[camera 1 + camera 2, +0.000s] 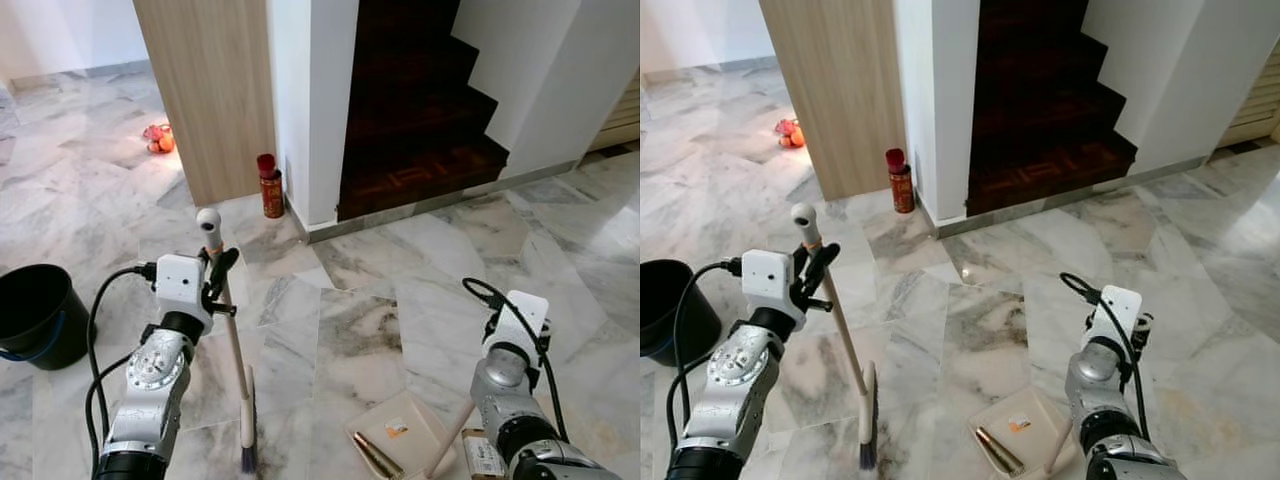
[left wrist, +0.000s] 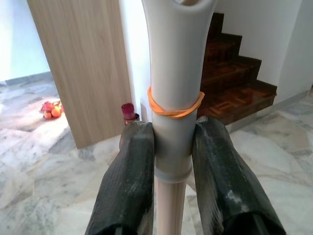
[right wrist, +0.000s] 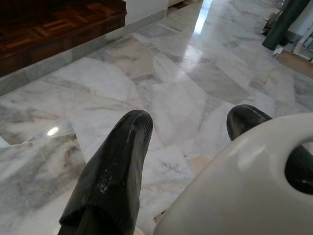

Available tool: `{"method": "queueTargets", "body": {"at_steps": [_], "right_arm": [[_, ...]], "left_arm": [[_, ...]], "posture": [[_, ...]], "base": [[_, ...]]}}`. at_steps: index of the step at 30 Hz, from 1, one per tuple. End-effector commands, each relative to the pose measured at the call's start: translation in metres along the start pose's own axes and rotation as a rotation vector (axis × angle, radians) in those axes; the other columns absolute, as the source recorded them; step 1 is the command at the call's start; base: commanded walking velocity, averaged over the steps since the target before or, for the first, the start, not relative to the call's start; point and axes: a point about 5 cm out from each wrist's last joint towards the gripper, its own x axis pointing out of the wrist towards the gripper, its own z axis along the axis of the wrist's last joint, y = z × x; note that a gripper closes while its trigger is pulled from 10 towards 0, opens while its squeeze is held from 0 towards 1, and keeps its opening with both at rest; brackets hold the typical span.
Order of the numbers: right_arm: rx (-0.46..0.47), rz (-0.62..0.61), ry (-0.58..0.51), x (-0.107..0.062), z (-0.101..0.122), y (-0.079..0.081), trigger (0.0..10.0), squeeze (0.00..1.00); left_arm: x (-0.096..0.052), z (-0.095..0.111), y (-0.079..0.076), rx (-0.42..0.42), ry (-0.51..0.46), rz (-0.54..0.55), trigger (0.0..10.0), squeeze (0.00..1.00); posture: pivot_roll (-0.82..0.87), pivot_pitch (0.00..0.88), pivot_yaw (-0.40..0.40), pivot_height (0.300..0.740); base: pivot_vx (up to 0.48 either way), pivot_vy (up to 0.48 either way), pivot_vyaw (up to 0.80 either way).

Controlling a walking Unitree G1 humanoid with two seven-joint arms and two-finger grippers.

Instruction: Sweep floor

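Observation:
My left gripper (image 2: 172, 132) is shut on the pale handle of a broom (image 1: 232, 340), just below an orange rubber band (image 2: 175, 108). The broom stands nearly upright, its dark bristles (image 1: 247, 458) on the marble floor at the left. A cream dustpan (image 1: 400, 435) lies on the floor at the bottom right, with a brownish-gold scrap (image 1: 372, 455) and a small orange bit (image 1: 396, 428) in it. My right gripper (image 3: 190, 120) is high above the pan, its fingers (image 3: 122, 156) open, with the white dustpan handle (image 3: 234, 191) by the right finger.
A black bucket (image 1: 35, 315) stands at the far left. A red can (image 1: 270, 187) sits at the foot of the wooden panel (image 1: 215, 90). Dark wooden stairs (image 1: 420, 120) rise behind the white wall. Orange-red items (image 1: 158, 138) lie far left. A small carton (image 1: 482, 455) rests by the dustpan.

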Motion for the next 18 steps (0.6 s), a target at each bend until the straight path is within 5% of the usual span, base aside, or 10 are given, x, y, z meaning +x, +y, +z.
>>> {"method": "queueTargets", "body": {"at_steps": [1, 2, 18], "right_arm": [[-0.014, -0.006, -0.015, 0.000, 0.003, 0.000, 10.0, 0.89], [-0.020, -0.009, -0.013, 0.000, 0.002, 0.000, 10.0, 1.00], [-0.118, -0.056, 0.050, 0.003, -0.008, -0.011, 10.0, 1.00]], "left_arm": [[0.004, 0.009, -0.002, 0.031, -0.050, -0.012, 10.0, 0.00], [0.004, 0.009, -0.002, 0.031, -0.050, -0.014, 10.0, 0.00], [0.004, 0.007, -0.003, 0.028, -0.041, -0.021, 10.0, 0.00]], "posture": [[0.09, 0.000, -0.025, 0.740], [0.09, 0.000, -0.025, 0.740], [0.09, 0.000, -0.027, 0.740]], "base": [[0.000, 0.000, 0.00], [0.000, 0.000, 0.00], [0.000, 0.000, 0.00]]}}
